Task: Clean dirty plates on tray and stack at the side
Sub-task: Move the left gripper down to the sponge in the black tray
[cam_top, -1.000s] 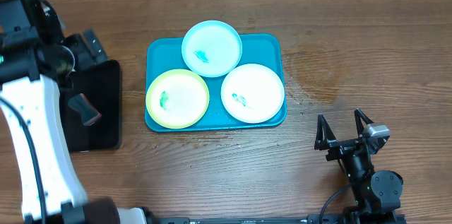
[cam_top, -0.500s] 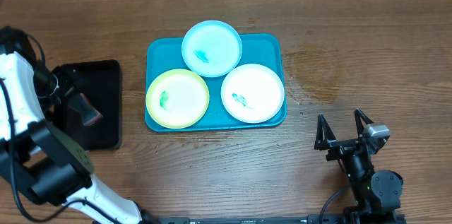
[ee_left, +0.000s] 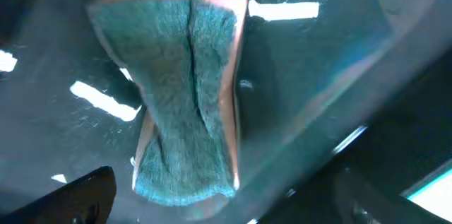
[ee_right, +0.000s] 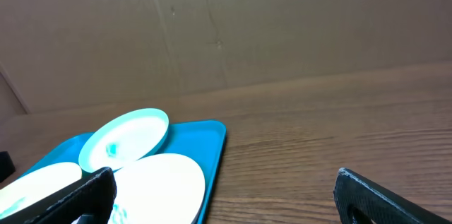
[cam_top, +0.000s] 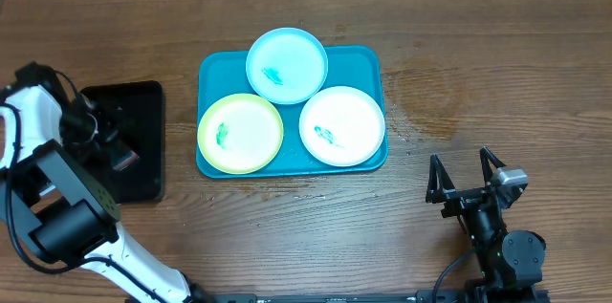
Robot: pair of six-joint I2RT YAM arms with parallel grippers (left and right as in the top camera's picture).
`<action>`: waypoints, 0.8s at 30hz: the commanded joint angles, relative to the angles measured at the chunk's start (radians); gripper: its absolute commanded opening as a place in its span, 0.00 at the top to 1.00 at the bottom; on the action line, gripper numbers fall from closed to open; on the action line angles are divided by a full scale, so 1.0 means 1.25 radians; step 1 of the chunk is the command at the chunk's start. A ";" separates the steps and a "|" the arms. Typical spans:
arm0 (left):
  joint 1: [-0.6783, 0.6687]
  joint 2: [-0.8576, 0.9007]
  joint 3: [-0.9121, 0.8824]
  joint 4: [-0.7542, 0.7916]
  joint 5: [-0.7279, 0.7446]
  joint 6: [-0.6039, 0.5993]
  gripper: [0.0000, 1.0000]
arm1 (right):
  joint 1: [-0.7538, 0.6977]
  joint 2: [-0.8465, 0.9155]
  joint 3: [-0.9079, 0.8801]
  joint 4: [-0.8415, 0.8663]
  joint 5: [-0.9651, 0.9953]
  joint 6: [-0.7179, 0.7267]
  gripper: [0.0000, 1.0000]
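The turquoise tray [cam_top: 373, 57] holds three plates, each with a teal smear: light blue [cam_top: 287, 64] at the back, yellow-green [cam_top: 240, 132] front left, white [cam_top: 342, 126] front right. My left gripper [cam_top: 107, 136] is open over a black tray [cam_top: 143, 140], just above a green-topped sponge [ee_left: 187, 90] that lies between its fingers [ee_left: 233, 206]. My right gripper [cam_top: 466, 177] is open and empty above the table, right of the tray. Its wrist view shows the light blue plate [ee_right: 127, 136], the white plate [ee_right: 159, 181] and the tray [ee_right: 212, 139] ahead of the fingers [ee_right: 226, 203].
The black tray sits left of the turquoise tray, near the table's left edge. A cardboard wall [ee_right: 212, 26] runs along the back of the table. Bare wood table [cam_top: 478, 83] lies right of the turquoise tray.
My left arm has swung in from the far left and come down over the black tray, above the sponge. The plates and the right arm have not moved.
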 commanded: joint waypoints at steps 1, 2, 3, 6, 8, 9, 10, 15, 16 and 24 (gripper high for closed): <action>-0.001 -0.001 -0.067 0.039 0.005 0.027 0.01 | -0.003 -0.005 -0.008 0.004 0.005 -0.006 0.00; -0.001 -0.002 -0.081 0.053 -0.002 0.027 0.01 | -0.003 -0.005 -0.008 0.004 0.005 -0.006 0.00; -0.001 -0.003 -0.094 0.067 -0.011 0.027 0.00 | -0.003 -0.005 -0.008 0.004 0.005 -0.006 0.00; -0.001 -0.005 -0.118 0.101 -0.028 0.027 0.00 | -0.003 -0.005 -0.008 0.004 0.005 -0.006 0.00; -0.001 -0.005 -0.127 0.119 -0.029 0.028 0.01 | -0.003 -0.005 -0.008 0.004 0.005 -0.006 0.00; -0.001 -0.005 -0.129 0.127 -0.029 0.033 0.00 | -0.003 -0.005 -0.008 0.004 0.005 -0.006 0.00; -0.001 -0.005 -0.132 0.135 -0.030 0.042 0.00 | -0.003 -0.005 -0.008 0.004 0.005 -0.006 0.00; -0.002 -0.004 -0.132 0.144 -0.077 0.042 0.02 | -0.003 -0.005 -0.008 0.004 0.005 -0.006 0.00; -0.002 -0.004 -0.132 0.144 -0.087 0.042 0.05 | -0.003 -0.005 -0.008 0.004 0.005 -0.006 0.00; -0.004 -0.004 -0.139 0.136 -0.110 0.042 0.39 | -0.003 -0.005 -0.008 0.004 0.005 -0.006 0.00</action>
